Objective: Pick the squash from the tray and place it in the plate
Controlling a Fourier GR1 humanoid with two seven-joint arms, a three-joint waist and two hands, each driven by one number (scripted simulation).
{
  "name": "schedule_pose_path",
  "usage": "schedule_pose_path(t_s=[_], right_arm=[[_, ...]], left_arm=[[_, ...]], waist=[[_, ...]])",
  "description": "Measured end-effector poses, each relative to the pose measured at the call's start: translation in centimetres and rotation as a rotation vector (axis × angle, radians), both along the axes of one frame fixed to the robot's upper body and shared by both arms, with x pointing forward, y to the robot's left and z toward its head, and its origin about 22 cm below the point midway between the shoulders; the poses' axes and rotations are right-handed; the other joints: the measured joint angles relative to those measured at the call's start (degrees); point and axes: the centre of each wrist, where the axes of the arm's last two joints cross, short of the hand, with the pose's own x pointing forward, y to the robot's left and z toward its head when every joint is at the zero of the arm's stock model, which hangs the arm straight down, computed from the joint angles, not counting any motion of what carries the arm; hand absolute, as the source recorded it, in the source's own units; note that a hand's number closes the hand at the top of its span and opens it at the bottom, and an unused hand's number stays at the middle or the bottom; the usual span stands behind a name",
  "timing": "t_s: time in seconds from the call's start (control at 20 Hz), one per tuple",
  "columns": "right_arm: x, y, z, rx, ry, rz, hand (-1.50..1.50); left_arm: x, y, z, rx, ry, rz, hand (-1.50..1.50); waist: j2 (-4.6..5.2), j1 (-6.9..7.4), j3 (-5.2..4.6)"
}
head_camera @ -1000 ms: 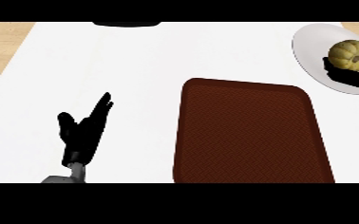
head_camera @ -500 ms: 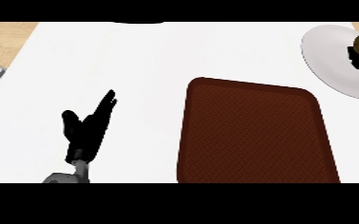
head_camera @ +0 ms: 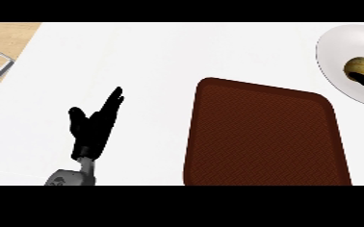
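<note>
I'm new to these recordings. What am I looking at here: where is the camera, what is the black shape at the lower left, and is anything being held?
The camera sits at the head of a humanoid robot and looks steeply down at a white counter. The black shape is the robot's left hand on its grey forearm, coming in from the lower edge. It is open with its fingers pointing up, resting and holding nothing. To its right lies a brown tray. At the upper right a white plate is cut off by the picture's edge, and the yellowish squash sits on it, not on the tray. A dark bit just below the squash may be the right hand, but too little shows to tell.
</note>
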Motion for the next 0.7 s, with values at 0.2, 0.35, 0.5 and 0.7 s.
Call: schedule_pose_path(t_s=[0.2,0.35,0.5,0.7], right_arm=[[0.2,0.3,-0.5,0.063,-0.010,0.074,-1.50],[0.6,0.5,0.0,0.134,-0.090,0.110,-1.50],[0.6,0.2,0.4,0.209,-0.193,0.120,-1.50],[-0.4,-1.3,0.8,0.296,-0.274,0.108,-1.50]], left_arm=[[-0.1,-0.2,-0.1,-0.001,-0.003,0.002,0.00],[-0.1,-0.2,-0.2,0.000,0.004,0.008,0.00],[-0.2,-0.1,-0.2,-0.003,0.007,0.015,0.00],[-0.3,0.3,-0.3,-0.007,0.010,0.021,0.00]], waist=[[-0.03,-0.09,0.15],[-0.13,-0.42,0.21],[-0.21,-0.95,0.24],[-0.32,-1.41,0.24]])
